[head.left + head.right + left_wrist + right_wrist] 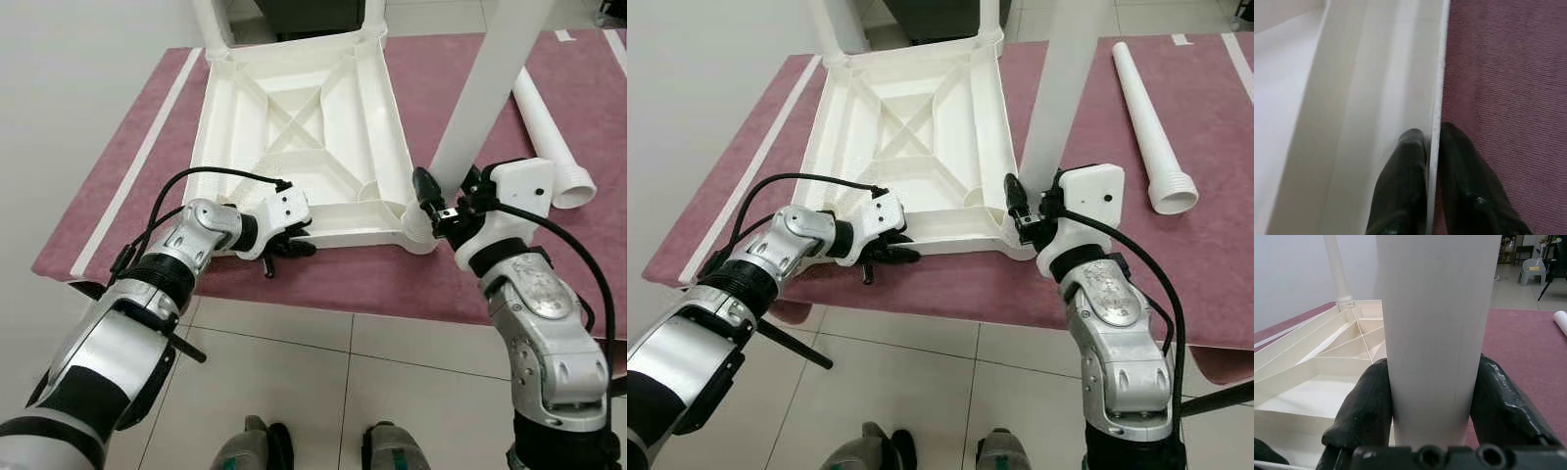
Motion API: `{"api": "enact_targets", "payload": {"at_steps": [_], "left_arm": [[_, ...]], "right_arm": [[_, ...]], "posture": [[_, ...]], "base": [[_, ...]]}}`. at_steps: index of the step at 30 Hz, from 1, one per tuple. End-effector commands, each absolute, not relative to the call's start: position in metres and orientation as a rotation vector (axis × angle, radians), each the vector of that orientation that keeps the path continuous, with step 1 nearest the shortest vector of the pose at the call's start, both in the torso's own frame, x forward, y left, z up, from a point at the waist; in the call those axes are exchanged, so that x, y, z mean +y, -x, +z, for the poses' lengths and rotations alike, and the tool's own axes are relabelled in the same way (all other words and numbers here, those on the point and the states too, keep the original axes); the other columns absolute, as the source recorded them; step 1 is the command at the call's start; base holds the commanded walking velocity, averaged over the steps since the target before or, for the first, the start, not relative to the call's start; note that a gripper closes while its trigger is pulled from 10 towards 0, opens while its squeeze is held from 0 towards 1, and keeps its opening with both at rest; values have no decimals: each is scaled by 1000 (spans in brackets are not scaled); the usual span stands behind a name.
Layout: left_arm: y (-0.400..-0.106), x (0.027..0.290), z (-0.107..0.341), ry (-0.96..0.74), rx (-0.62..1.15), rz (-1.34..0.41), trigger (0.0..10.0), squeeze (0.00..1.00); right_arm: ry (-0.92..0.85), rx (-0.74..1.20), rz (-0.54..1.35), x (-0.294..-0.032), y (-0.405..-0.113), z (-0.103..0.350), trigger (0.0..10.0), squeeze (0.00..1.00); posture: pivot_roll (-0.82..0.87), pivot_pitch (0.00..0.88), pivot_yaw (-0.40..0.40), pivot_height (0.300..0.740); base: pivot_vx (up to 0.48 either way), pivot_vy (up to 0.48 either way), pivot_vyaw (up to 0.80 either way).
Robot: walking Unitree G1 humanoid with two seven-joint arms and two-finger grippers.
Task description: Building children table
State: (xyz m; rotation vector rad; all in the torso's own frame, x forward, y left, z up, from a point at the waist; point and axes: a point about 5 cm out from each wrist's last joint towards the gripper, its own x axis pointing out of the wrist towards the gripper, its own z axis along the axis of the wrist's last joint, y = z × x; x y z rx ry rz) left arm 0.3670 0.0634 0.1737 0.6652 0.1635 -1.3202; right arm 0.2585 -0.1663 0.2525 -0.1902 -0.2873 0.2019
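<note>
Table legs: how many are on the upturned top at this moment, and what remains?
Done: two legs stand in the far corners of the upturned tabletop. In hand: the right gripper is shut on a third leg standing at the near right corner, while the left gripper pinches the top's near rim. Left: the loose leg lying on the maroon rug, and the near left corner, which has no leg.
</note>
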Motion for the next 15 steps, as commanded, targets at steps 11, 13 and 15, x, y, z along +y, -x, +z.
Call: {"api": "enact_targets", "payload": {"at_steps": [11,13,15], "left_arm": [[-368,99,176,-701,162,-1352,0,0],[-367,101,175,-707,161,-1363,0,0],[-366,102,174,-708,160,-1371,0,0]], "right_arm": [[201,-313,260,-153,-265,253,10000,0],[211,-315,260,-152,-266,253,10000,0],[224,-316,264,-152,-267,252,10000,0]], "posture": [[-188,169,168,740],[-183,171,168,740],[-180,172,165,740]], "base": [[0,0,0],[0,0,0],[0,0,0]]}}
